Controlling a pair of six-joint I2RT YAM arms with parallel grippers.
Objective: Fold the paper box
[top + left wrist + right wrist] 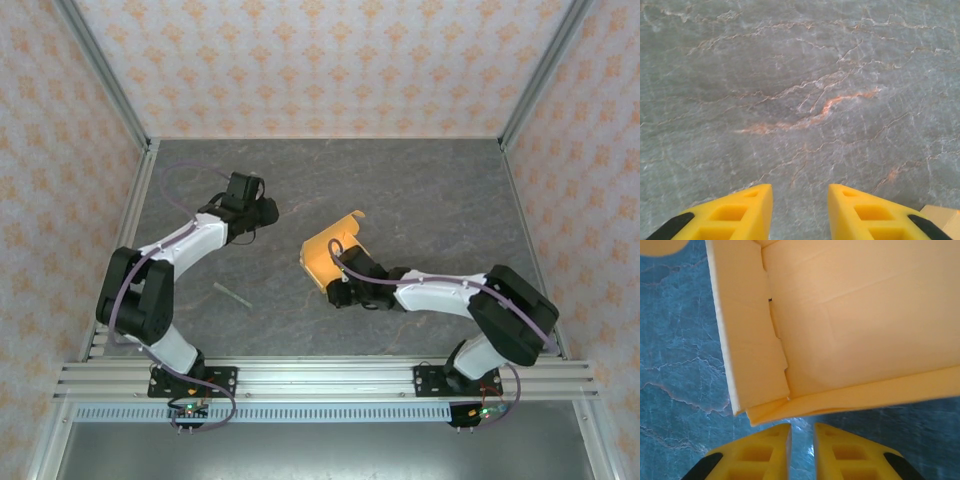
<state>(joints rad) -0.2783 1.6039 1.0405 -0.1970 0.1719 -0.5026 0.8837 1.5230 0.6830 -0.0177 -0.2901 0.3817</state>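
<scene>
A: Where is your box?
B: Your box [330, 250] sits mid-frame on the desk [420, 190] in the top view. It is partly folded, and the right wrist view shows walls raised along its left and lower sides.
A: And your right claw?
B: Your right claw [802, 426] is just below the box's lower edge. Its fingers are nearly pressed together with a thin slit between them, pinching nothing.
A: Your left?
B: Your left claw [800, 187] is in the upper left of the top view, well apart from the box, spread over the desk and holding nothing. A pale strip [232, 295] lies at the box's lower left.
</scene>
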